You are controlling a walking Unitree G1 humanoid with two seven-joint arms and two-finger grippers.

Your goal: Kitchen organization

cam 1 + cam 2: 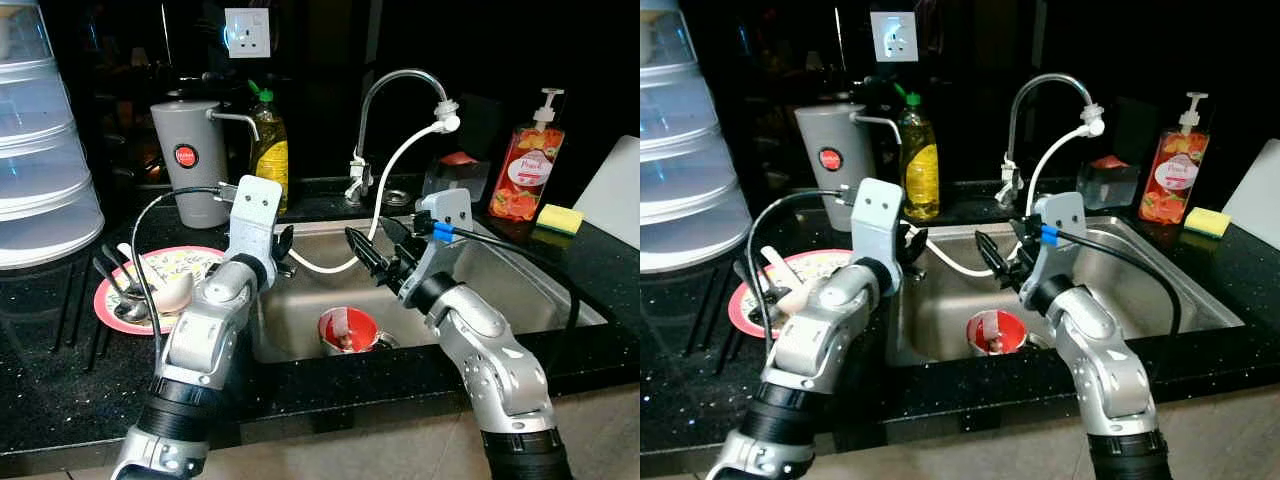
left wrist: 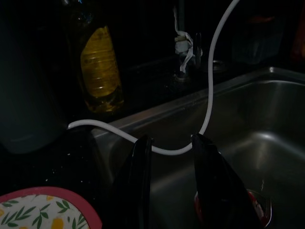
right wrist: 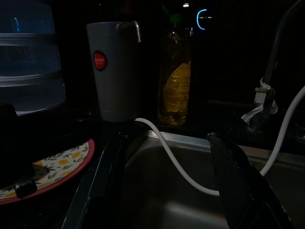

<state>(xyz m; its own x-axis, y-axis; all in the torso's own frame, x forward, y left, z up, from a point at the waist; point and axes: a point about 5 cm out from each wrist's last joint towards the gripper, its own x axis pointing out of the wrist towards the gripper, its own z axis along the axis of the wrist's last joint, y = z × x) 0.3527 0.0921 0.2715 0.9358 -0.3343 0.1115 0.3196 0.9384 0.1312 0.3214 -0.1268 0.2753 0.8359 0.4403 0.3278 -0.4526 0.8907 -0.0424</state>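
**Both arms poised over the sink**

The left gripper and right gripper hang spread wide and empty; the red bowl sits in the sink; leave it there and move the left gripper left to the plate on the counter.

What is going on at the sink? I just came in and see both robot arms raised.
The robot stands at a steel sink with both arms lifted over it. The left gripper and right gripper are open and hold nothing. A red bowl lies in the basin. A pink-rimmed plate with spoons sits on the counter at the robot's left. A white hose hangs from the tap into the sink.
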